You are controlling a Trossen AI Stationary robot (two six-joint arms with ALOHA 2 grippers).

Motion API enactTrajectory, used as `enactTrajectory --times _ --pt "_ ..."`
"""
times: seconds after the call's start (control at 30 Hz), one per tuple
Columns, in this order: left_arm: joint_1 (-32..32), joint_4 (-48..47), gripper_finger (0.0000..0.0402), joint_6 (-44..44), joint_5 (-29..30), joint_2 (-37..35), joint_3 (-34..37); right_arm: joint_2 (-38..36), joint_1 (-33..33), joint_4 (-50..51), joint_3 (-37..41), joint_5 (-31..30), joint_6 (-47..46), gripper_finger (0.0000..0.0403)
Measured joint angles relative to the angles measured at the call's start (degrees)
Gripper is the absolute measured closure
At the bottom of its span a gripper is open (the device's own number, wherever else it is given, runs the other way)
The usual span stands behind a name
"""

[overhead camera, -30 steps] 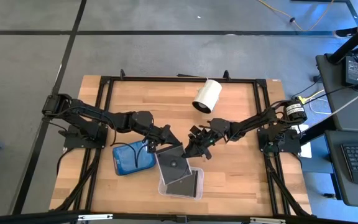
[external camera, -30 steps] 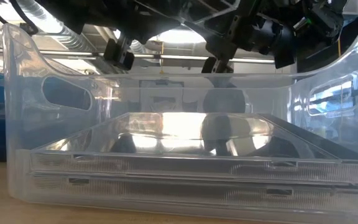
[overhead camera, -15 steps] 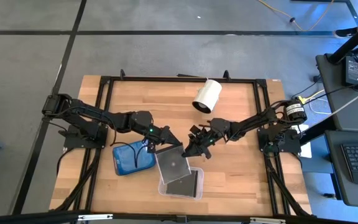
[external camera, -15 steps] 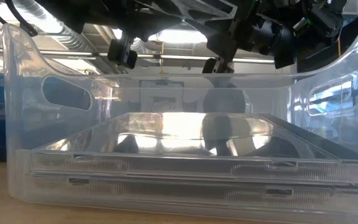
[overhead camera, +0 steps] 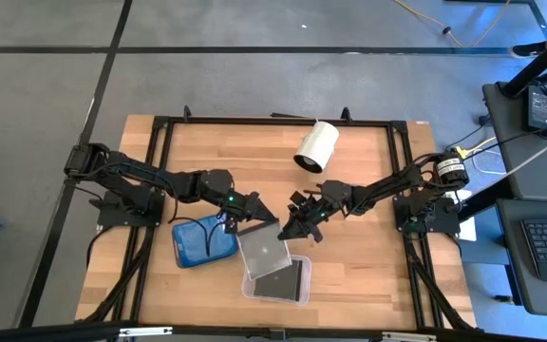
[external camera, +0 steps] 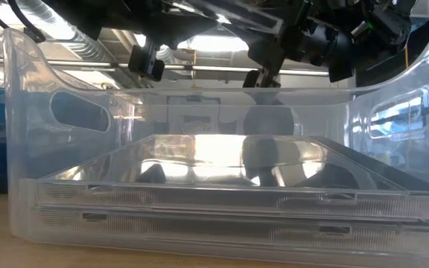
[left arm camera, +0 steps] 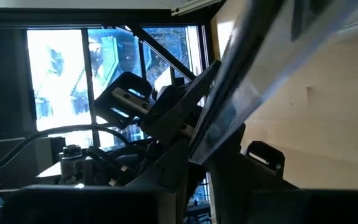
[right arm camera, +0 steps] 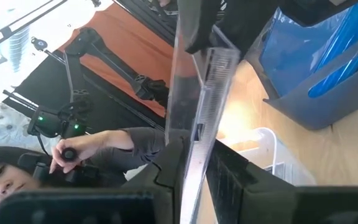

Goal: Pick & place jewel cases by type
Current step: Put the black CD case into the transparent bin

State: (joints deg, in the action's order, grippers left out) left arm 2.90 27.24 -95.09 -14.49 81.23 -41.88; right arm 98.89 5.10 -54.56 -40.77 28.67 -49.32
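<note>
I used the clear tray (overhead camera: 297,293) near the desk's (overhead camera: 359,256) front edge as my reference point. I saw one jewel case (overhead camera: 262,249) held in the air above the tray's rear-left corner, slightly tilted, its face catching the light. The left gripper (overhead camera: 254,214) was clenched on the case's far edge, and the right gripper (overhead camera: 286,231) was clenched on its far-right corner, so both arms met just behind the tray. In the right wrist view the case (right arm camera: 201,118) ran edge-on between the gripper's fingers (right arm camera: 232,177). In the left wrist view its transparent edge (left arm camera: 253,74) passed between that arm's fingers.

Inside the tray lay a dark jewel case (overhead camera: 283,281); from the low view I saw two flat cases stacked (external camera: 222,201) within the tray wall (external camera: 21,134).

Directly left of the tray sat a blue tray (overhead camera: 201,242). A white cylinder (overhead camera: 316,145) lay well behind the tray, near the desk's far edge.

A person's hand (right arm camera: 82,149) showed beyond the desk in the right wrist view.
</note>
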Motion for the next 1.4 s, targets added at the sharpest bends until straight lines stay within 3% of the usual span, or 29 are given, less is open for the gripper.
enactTrajectory --times 0.3,1.07,1.4 --pt "-0.03 -1.31 0.0314 -1.34 0.9 -0.07 -0.01 0.0 0.0 0.24 0.07 -0.12 -0.09 0.0339" --pt "-1.39 -2.51 0.0316 2.29 4.99 -0.75 0.06 -0.04 0.04 0.32 0.15 0.5 0.33 0.0354" --pt "-3.82 -2.64 0.0318 7.43 2.9 -2.73 0.03 -0.07 0.02 0.54 -0.09 -0.33 2.45 0.0356"
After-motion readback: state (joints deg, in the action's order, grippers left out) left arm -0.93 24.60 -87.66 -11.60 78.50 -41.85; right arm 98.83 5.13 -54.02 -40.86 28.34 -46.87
